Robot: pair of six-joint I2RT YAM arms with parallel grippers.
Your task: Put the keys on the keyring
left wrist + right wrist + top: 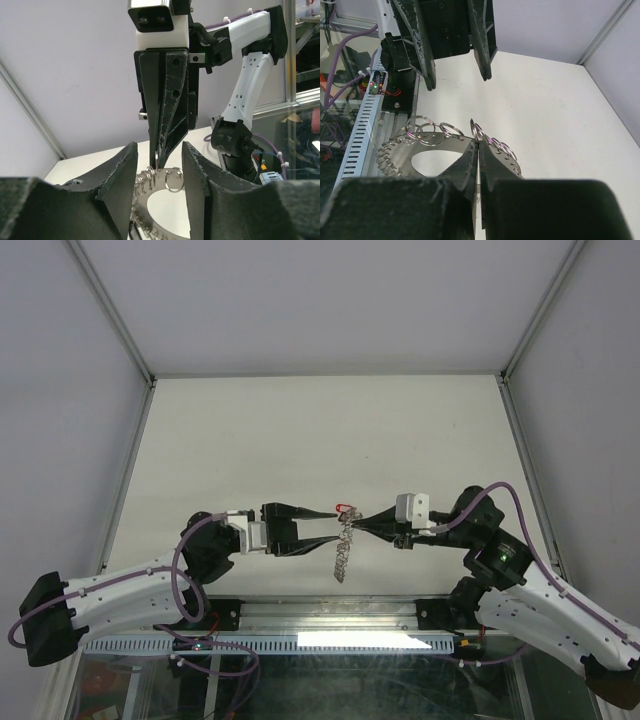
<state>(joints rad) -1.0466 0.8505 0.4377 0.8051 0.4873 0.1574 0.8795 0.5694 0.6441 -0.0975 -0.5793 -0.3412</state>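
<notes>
The keyring [343, 552] hangs on edge above the table between my two grippers. Close up it is a flat silver ring plate [142, 209] with many small split rings through holes along its rim. My right gripper [361, 525] is shut on its upper rim, among the split rings [479, 142]. My left gripper [333, 527] is open, with its fingers on either side of the plate's top and apart from it [160, 170]. A small red tag [347, 508] shows at the top of the keyring, just past the left gripper's far fingertip. Its key is too small to see. The tag is out of both wrist views.
White table top [320, 440] with grey walls and metal corner posts around it. A metal rail and cable channel [330, 620] run along the near edge by the arm bases. The right arm's base [235, 145] stands behind the keyring in the left wrist view.
</notes>
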